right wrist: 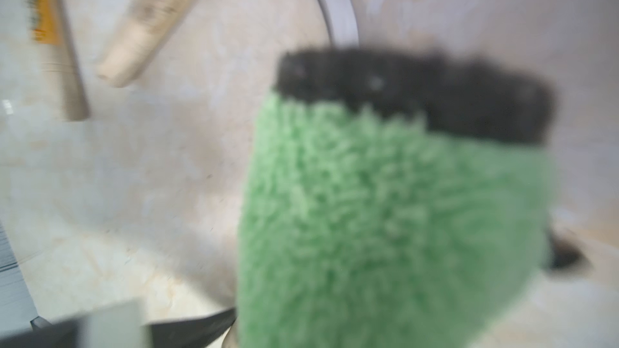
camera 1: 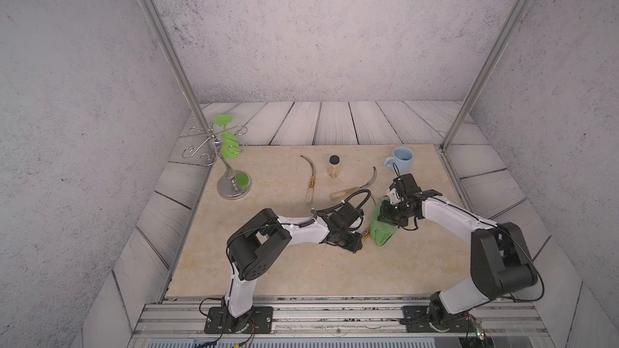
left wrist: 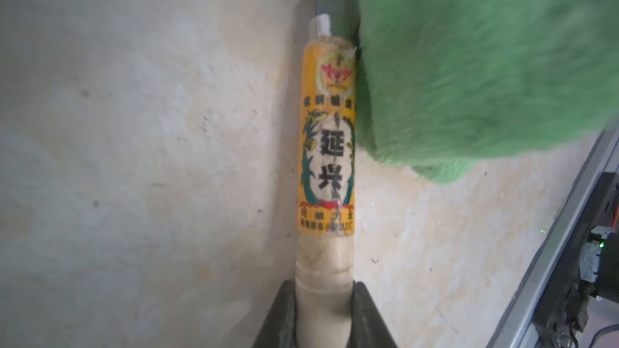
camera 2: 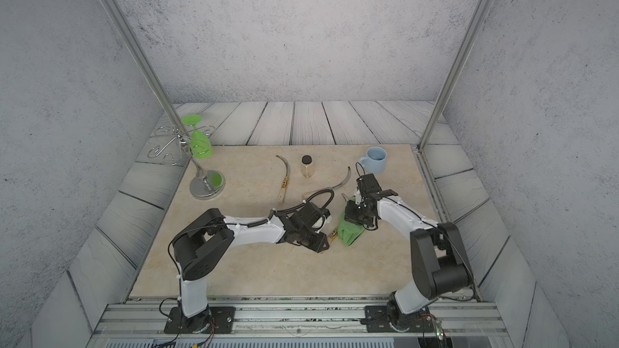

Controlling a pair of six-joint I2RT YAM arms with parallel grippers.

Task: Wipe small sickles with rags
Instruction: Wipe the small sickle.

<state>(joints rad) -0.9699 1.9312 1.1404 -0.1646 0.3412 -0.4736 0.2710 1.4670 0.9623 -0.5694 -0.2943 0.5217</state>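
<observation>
Left gripper (left wrist: 324, 287): jaws pinched tight on the bare wooden butt of one small sickle (left wrist: 326, 135), a finger (left wrist: 279, 316) pressing on each side. The handle runs straight out ahead of these jaws with its yellow-and-black label facing up. Past the label the grey metal starts and goes under the rag (left wrist: 485, 61).

Right gripper (camera 1: 390, 216): jaws closed into the green rag, bunching it, pointed down onto it. In the right wrist view the rag fills the space straight ahead of these jaws, green pile with a dark edging band at its far end. It sits between my two grippers, its flank touching the label end of the held handle.

Beyond that dark edge a curved grey blade (right wrist: 338, 5) shows. The view is blurred; probably the held sickle's own.

The second sickle (camera 1: 360, 186), plain handle, lies on the tabletop (camera 1: 268, 262) just beyond both grippers, apart from the rag. The third sickle (camera 1: 310, 179), labelled, lies flat farther out beyond my left gripper.

Farther still:
- a small jar (camera 1: 334, 166) with a black lid, between those two sickles
- a pale blue mug (camera 1: 400, 159), beyond my right gripper
- a green goblet (camera 1: 229, 143), hanging upside down on a chrome stand (camera 1: 234, 189), well off to the left of my left gripper
</observation>
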